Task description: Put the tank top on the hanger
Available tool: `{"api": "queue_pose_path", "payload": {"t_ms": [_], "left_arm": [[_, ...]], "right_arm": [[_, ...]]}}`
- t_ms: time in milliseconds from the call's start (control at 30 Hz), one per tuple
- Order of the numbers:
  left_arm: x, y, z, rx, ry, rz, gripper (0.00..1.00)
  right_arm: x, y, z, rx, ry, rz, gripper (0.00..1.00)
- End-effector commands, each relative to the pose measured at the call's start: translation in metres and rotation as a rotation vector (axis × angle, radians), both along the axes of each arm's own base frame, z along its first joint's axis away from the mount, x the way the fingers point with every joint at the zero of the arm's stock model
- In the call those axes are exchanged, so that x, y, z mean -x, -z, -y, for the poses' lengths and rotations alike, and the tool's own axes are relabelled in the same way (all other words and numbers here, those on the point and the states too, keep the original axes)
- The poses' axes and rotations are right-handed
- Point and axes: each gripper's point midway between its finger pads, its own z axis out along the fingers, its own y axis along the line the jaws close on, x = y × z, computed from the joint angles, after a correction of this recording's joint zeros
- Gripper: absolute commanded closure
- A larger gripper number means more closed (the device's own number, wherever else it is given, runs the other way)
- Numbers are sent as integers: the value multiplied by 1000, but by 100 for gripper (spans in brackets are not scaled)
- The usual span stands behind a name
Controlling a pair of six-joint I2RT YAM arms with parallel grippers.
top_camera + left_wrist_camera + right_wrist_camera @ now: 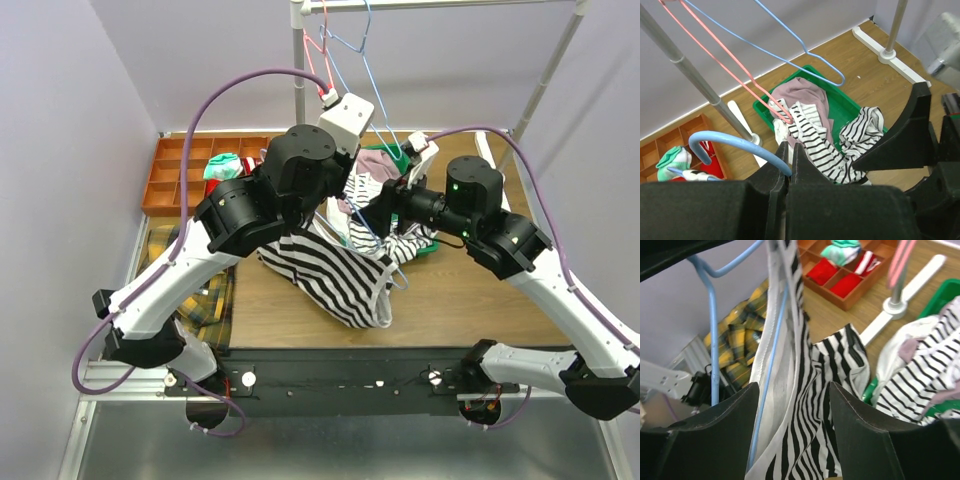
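The left tool (790, 148) is shown clamped on the hook of the hanger (730, 139). The right tool (792, 388) is held wide, with the tank top (810, 450) hanging between its fingers. The tank top is draped from the hanger and spread over the bench (450, 300) toward 5 o'clock.

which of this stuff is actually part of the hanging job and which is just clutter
Job: zebra-striped tank top; light-blue wire hanger, pinched in the left gripper; open right gripper straddling the top.

Lying about: green tray, dusty-pink garment, fine-striped cloth, red wire hangers, spare blue hanger, orange compartment box, yellow plaid cloth.
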Motion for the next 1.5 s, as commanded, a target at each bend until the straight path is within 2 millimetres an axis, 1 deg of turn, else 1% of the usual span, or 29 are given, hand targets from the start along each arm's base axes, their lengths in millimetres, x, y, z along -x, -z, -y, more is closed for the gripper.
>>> {"api": "queue_pose_path", "payload": {"t_ms": [0, 67, 133, 200, 300, 333, 400, 467, 567, 600, 633, 733, 833, 933, 967, 1033, 1067, 1133, 1167, 1233, 1267, 1333, 1367, 1400, 1467], "left_arm": [[-4, -2, 0, 25, -13, -13, 100], [-5, -1, 0, 23, -18, -16, 100], [-6, -2, 0, 26, -21, -13, 100], [-7, -1, 1, 24, -25, -14, 100], [-9, 1, 2, 24, -28, -17, 100], [-10, -2, 1, 31, -33, -13, 100], [-13, 1, 3, 23, -36, -19, 100], [-15, -2, 2, 32, -39, -19, 100], [-19, -4, 3, 36, -45, -19, 100], [-21, -3, 5, 30, -46, -21, 100], [-21, -6, 5, 36, -46, -17, 100], [-24, -4, 7, 29, -51, -19, 100], [-26, 0, 8, 28, -55, -25, 100], [-28, 1, 10, 30, -54, -26, 100], [-29, 2, 10, 29, -55, -27, 100], [-31, 4, 10, 25, -60, -31, 100], [-31, 4, 10, 25, -60, -30, 100], [-32, 6, 10, 26, -59, -34, 100], [-33, 7, 11, 29, -56, -33, 100], [-34, 8, 12, 32, -56, -35, 100], [-35, 9, 13, 34, -56, -36, 100], [-36, 11, 14, 34, -58, -39, 100], [-36, 11, 15, 40, -57, -39, 100], [-36, 10, 16, 44, -58, -38, 100], [-38, 10, 17, 52, -56, -35, 100]], "right_arm": [[-15, -34, 28, -46, 186, 108, 34], [-12, -42, 32, -63, 193, 122, 34], [-6, -50, 29, -83, 158, 130, 34], [0, -53, 24, -100, 117, 128, 34], [6, -53, 13, -106, 46, 111, 34], [7, -52, 11, -104, 37, 104, 34], [5, -50, 9, -97, 33, 93, 34], [5, -48, 8, -89, 29, 90, 35], [5, -38, 3, -63, 12, 60, 36], [3, -32, 2, -47, 18, 47, 36], [3, -27, 0, -37, 19, 41, 36], [1, -16, 2, -10, 55, 27, 41], [0, -5, 3, 8, 69, 20, 42], [1, 2, -1, 27, 74, 15, 47], [0, 5, -2, 36, 77, 15, 50], [2, 6, -5, 41, 75, 16, 51], [2, 8, -5, 44, 81, 15, 54], [-1, 9, -2, 50, 101, 20, 56], [0, 9, -2, 50, 105, 20, 60], [1, 9, -3, 47, 96, 19, 63], [0, 10, -3, 49, 96, 15, 70], [-1, 18, -4, 67, 103, 2, 78], [-2, 20, -3, 71, 111, 0, 87], [-2, 20, -3, 70, 114, 0, 93], [-3, 21, 0, 68, 126, -2, 99]]}}
